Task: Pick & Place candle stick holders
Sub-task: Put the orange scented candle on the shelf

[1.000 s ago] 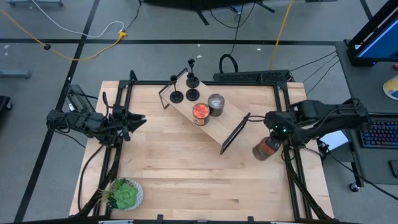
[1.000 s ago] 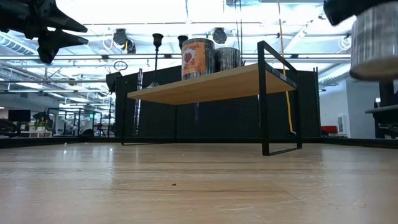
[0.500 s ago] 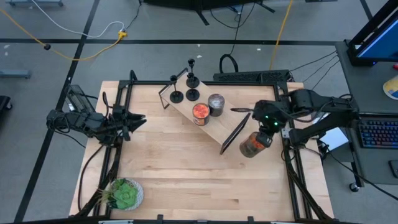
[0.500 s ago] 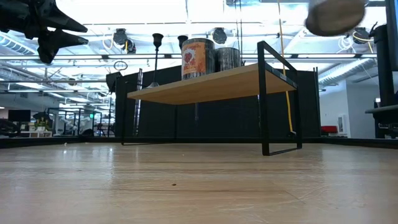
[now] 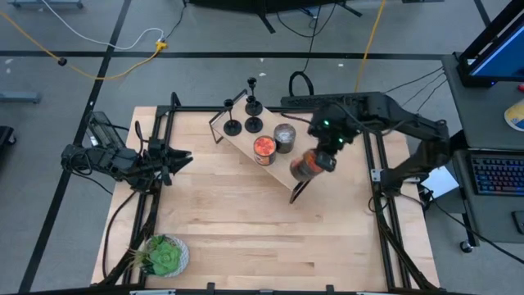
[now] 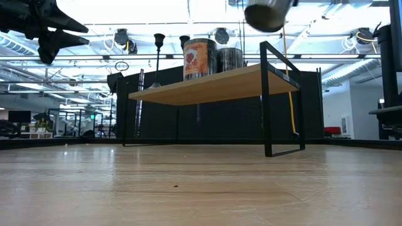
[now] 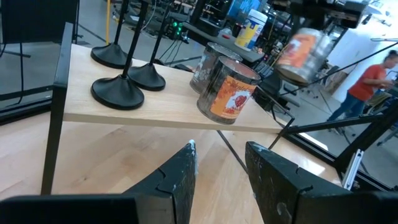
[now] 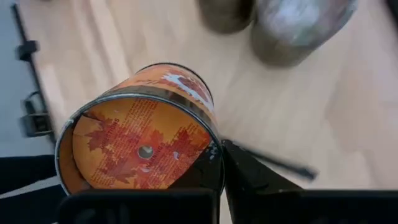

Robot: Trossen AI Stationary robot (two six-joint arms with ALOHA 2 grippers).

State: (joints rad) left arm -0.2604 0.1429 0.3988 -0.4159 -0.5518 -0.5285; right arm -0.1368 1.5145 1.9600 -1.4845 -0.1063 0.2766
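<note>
Your right pincer (image 5: pixel 315 160), clamped on an orange-labelled tin (image 5: pixel 309 165), has swung from 3 o'clock to above the shelf (image 5: pixel 282 164); that serves tins, not the candle stick holders (image 5: pixel 243 117), untouched at 12 o'clock on the shelf; left pincer (image 5: pixel 173 160) apart, idle at 9 o'clock; wooden worktop (image 5: pixel 246 221); open workshop behind.

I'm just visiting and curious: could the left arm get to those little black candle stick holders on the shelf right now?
Probably yes. The left tool hangs open and empty at the table's left edge, and the candle stick holders stand at the shelf's near end with bare table between. The right tool carries a can over the far end.
</note>
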